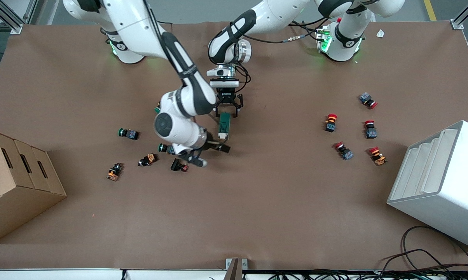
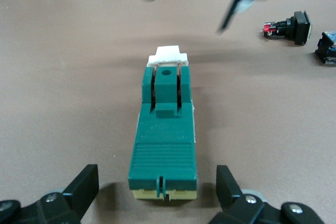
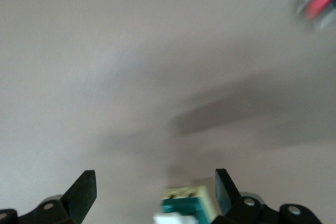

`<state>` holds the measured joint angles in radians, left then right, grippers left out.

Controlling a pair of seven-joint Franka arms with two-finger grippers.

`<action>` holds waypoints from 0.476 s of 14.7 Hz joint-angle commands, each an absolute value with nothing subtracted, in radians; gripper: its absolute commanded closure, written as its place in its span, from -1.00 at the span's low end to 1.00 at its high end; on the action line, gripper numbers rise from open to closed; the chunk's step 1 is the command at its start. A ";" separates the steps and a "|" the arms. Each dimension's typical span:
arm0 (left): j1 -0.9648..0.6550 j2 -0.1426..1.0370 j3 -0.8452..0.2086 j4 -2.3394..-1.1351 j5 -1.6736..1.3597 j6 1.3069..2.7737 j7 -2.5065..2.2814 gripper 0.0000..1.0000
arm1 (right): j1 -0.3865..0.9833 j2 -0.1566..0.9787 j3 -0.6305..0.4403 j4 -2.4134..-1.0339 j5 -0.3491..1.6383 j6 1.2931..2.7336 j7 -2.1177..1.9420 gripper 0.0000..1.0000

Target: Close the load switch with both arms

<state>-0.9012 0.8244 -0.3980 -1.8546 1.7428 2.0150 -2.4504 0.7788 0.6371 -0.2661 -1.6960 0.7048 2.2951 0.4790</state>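
The load switch (image 1: 224, 123) is a dark green block lying on the brown table, with its white lever piece (image 1: 221, 136) at the end nearer the front camera. My left gripper (image 1: 228, 111) is open. Its fingers straddle the switch's end farther from the camera without touching it, and the left wrist view shows the switch (image 2: 165, 135) between them (image 2: 157, 187). My right gripper (image 1: 210, 153) is open at the lever end. In the right wrist view (image 3: 155, 190) the switch's lever end (image 3: 186, 208) lies between the fingers, close to one finger.
Green, orange and black push buttons (image 1: 128, 133) lie scattered toward the right arm's end; one (image 1: 178, 166) lies close to the right gripper. Red push buttons (image 1: 330, 122) lie toward the left arm's end. A cardboard box (image 1: 20, 179) and a white stepped bin (image 1: 440, 182) stand at the table's ends.
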 commanded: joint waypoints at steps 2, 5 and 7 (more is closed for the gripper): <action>-0.878 0.763 -0.403 -1.856 1.680 2.013 -2.337 -0.97 | 0.769 0.517 -0.423 -1.703 0.526 2.081 0.337 -1.00; -0.867 0.709 -0.410 -1.787 1.461 2.026 -2.119 -0.97 | 0.770 0.477 -0.618 -1.665 0.522 1.872 0.087 -1.00; -0.844 0.683 -0.411 -1.691 1.296 2.026 -1.943 -0.97 | 0.738 0.468 -0.685 -1.593 0.458 1.780 0.000 -1.00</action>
